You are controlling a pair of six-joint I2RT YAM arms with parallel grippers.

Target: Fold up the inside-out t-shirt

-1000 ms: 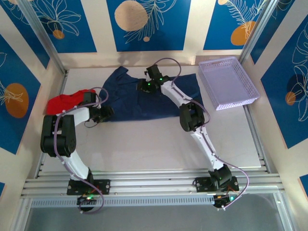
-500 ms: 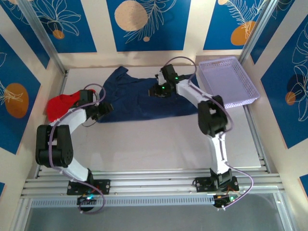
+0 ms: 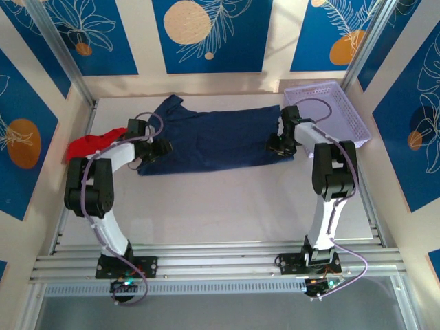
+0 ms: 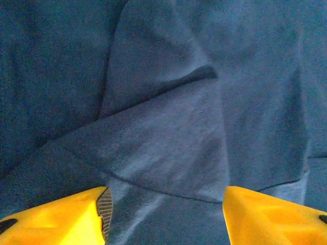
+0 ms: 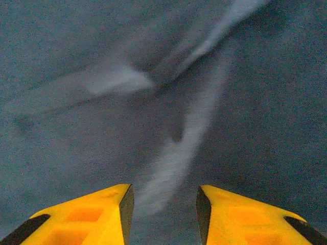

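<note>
The inside-out t-shirt (image 3: 213, 137) is dark navy and lies spread across the back of the table, with one sleeve pointing to the far left. My left gripper (image 3: 161, 147) sits low over the shirt's left edge. In the left wrist view it (image 4: 166, 199) is open wide, with a hem seam (image 4: 168, 191) running across the gap. At the shirt's right edge, beside the basket, is my right gripper (image 3: 273, 146). It (image 5: 163, 193) is open just above the cloth, and a pale ridge of fabric (image 5: 176, 153) runs toward the gap.
A bright red garment (image 3: 86, 146) is bunched at the table's left edge, just behind the left arm. A lavender mesh basket (image 3: 337, 120) stands at the back right, close to the right arm's wrist. Bare table stretches in front of the shirt.
My right gripper has swept from the middle of the shirt to its right edge, and the cloth there lies flatter. The left gripper has shifted slightly further onto the shirt's left edge.
</note>
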